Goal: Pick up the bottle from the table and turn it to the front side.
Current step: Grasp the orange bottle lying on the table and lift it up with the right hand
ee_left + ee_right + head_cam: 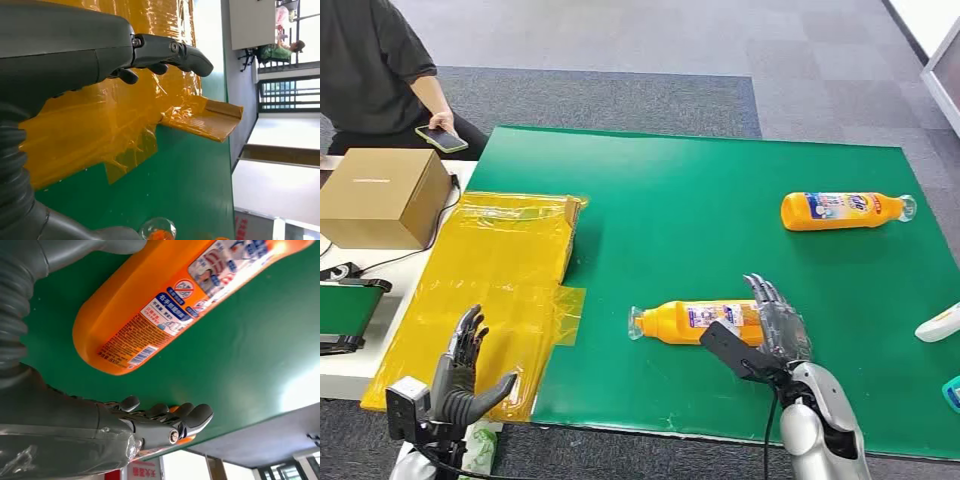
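An orange bottle (693, 320) lies on its side on the green mat (682, 190), clear cap pointing left and label up. My right hand (773, 335) is at its base end, fingers stretched out behind the bottle and thumb in front, not closed on it. In the right wrist view the bottle (151, 310) lies in the gap between the thumb and the fingers (170, 420). My left hand (467, 375) hovers open over the near edge of the yellow sheet (493, 280), holding nothing. The left wrist view shows the left hand's fingers (170, 52) straight above the sheet (113, 120).
A second orange bottle (841, 210) lies at the mat's far right. A cardboard box (384, 195) stands on the white table to the left. A person (373, 60) sits behind it holding a phone (441, 138). A white item (939, 325) and a teal item (952, 392) touch the right edge.
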Controlling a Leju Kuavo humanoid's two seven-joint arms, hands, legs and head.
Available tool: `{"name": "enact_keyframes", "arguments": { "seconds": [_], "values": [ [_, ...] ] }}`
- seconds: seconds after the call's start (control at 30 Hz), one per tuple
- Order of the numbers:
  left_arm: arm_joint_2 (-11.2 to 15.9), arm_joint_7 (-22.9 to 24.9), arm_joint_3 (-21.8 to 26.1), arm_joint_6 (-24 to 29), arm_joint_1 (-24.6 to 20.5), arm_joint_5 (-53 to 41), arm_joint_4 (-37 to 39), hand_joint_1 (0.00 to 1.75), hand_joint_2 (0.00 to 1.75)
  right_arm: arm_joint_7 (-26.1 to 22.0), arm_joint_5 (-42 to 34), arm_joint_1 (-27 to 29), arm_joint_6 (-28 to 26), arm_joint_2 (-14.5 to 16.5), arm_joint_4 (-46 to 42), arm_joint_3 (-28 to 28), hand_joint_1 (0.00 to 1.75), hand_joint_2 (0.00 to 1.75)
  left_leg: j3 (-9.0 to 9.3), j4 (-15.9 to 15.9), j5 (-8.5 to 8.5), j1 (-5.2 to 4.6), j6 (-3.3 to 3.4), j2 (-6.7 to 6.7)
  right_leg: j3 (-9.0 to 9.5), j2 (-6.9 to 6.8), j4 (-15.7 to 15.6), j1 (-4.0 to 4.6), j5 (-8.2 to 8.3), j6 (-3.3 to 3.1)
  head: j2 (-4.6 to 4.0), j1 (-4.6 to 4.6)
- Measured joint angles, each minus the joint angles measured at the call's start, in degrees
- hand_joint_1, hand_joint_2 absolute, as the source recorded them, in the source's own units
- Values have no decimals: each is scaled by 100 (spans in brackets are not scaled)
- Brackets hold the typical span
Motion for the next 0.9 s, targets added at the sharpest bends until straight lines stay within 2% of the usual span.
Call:
{"name": "enact_keyframes", "arguments": {
  "seconds": [0.33, 0.47, 0.63, 0.9],
  "values": [
    [291, -2, -307, 175, -141, 256, 284, 0, 175, 118, 357, -1009, 233, -323, 1766, 190, 3, 175, 2, 0, 3, 1, -3, 1, 0, 1, 0, 1, 3, -3, 1, -1],
    [391, -2, -460, 292, -213, 380, 393, 0, 175, 63, 526, -1503, 224, -400, 2576, 350, 175, 175, 15, 0, 2, 3, -4, 5, 4, 5, 0, 2, 8, -5, 0, -1],
    [506, -2, -570, 412, -249, 484, 493, 0, 175, -115, 533, -1832, 47, -471, 3204, 534, 175, 175, 56, 0, -8, 4, -10, 7, 12, 14, -3, 2, 2, -12, 0, -1],
    [582, -2, -637, 429, -250, 486, 584, 0, 175, -153, 503, -2013, 7, -508, 3524, 605, 175, 175, 71, 0, 2, 3, -3, 7, 26, 14, -4, 2, 11, -2, 1, -1]
  ]
}}
